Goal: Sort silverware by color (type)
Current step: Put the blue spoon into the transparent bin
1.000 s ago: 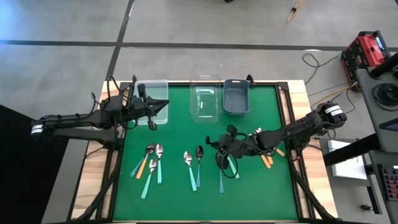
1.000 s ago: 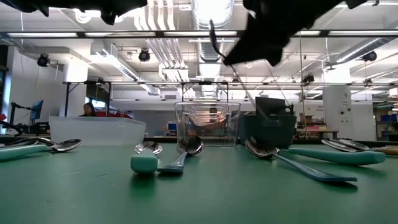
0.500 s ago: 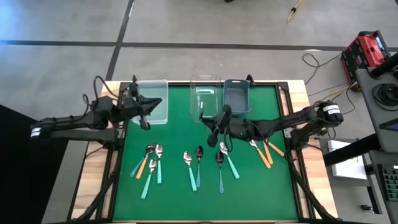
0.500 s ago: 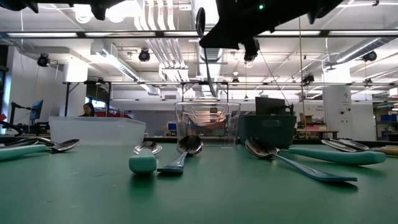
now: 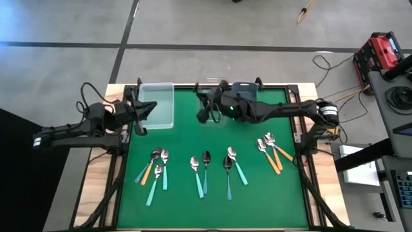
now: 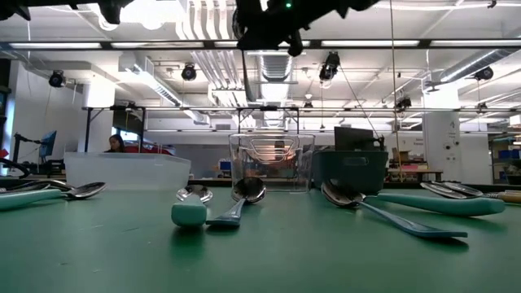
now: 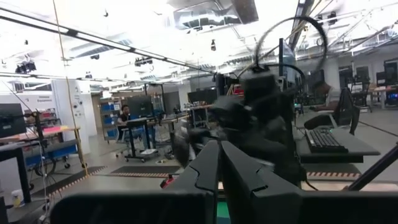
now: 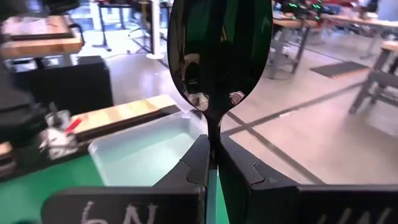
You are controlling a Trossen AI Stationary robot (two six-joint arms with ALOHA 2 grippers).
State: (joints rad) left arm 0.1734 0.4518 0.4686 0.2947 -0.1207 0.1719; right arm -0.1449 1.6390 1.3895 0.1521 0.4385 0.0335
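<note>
Swinging back from mid-table, the right gripper [image 5: 207,111] now hangs over the clear rectangular plastic bin [image 5: 212,88], pinching a dark-bowled metal spoon [image 8: 219,53] by its neck, bowl jutting beyond the fingertips. At the table's left edge, the left gripper [image 5: 143,119] is pressed together, empty, beside the frosted plastic bin [image 5: 158,106]. Remaining teal- and orange-handled spoons [image 5: 196,169] lie on the green mat [image 5: 193,138], well apart from both.

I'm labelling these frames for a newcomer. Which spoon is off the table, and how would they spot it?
Start at the clear middle bin at the green mat's far edge. Above it hangs the right pincer, shut on a dark-bowled spoon. Unlike every other spoon, it is held in the air instead of lying on the mat.
</note>
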